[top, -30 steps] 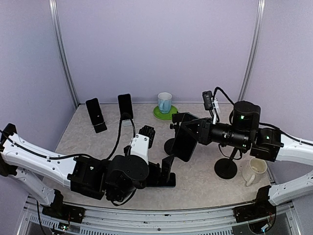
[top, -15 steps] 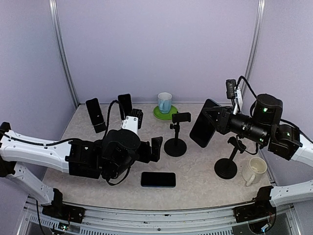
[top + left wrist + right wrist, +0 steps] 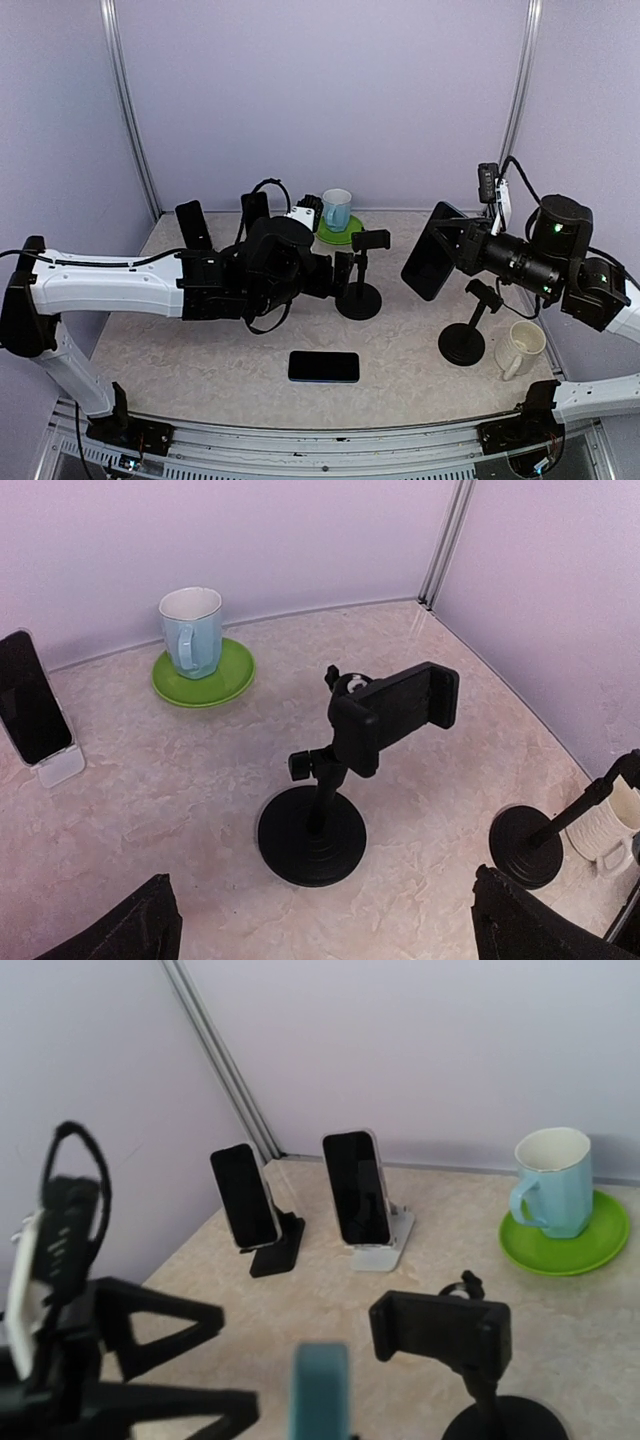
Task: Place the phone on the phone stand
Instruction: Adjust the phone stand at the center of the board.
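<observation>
Phone (image 3: pixel 428 252) hangs in the air in the top view, pinched by the right gripper (image 3: pixel 460 245), beside the centre stand (image 3: pixel 369 241), whose clamp is bare. Another phone (image 3: pixel 323 366) lies flat on the table (image 3: pixel 200 340).

Left wrist: the left gripper (image 3: pixel 320 920) is spread wide, facing that empty clamp.

Right wrist: stand below, held phone only a blur.

Pickup looks done; seating is left.

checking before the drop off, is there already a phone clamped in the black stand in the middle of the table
No, the black stand has an empty clamp in the left wrist view, with nothing held between its ends.
</observation>
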`<state>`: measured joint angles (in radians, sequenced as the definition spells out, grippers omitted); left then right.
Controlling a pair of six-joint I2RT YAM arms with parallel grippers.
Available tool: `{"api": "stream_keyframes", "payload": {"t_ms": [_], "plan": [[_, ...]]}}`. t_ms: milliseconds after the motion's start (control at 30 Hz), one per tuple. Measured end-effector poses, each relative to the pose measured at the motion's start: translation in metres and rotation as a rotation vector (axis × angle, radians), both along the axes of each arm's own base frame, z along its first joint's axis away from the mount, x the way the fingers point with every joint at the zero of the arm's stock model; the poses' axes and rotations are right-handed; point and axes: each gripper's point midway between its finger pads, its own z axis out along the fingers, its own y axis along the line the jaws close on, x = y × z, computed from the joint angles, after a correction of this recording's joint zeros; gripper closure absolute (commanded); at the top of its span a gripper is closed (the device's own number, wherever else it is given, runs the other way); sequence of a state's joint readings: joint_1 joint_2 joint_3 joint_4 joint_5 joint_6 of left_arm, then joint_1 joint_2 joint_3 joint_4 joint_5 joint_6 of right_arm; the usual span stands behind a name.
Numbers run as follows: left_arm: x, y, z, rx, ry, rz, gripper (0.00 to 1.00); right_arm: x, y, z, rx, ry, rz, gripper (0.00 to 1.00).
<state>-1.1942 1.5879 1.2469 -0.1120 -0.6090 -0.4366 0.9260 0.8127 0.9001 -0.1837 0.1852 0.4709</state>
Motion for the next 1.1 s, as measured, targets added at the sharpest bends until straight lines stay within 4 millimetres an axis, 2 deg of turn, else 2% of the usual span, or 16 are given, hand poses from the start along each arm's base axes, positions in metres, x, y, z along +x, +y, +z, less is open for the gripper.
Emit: {"api": "stream_keyframes", "payload": {"t_ms": [100,367,967,1100], "plan": [[0.014,-0.006,-0.003,0.002,0.017,-0.018,0.06,-0.001,-0.003,-0.001,0.0,-0.001,-0.009,1.0],[0.037,-0.02,-0.02,0.005,0.068,-0.079,0.16,-0.002,-0.011,0.0,0.005,-0.008,-0.03,1.0],[0.069,-0.043,-0.028,-0.062,0.085,-0.193,0.28,-0.001,-0.014,-0.007,-0.01,0.0,-0.044,1.0],[0.074,-0.045,-0.032,-0.063,0.089,-0.198,0.34,-0.002,-0.015,-0.006,-0.008,-0.003,-0.046,1.0]]}}
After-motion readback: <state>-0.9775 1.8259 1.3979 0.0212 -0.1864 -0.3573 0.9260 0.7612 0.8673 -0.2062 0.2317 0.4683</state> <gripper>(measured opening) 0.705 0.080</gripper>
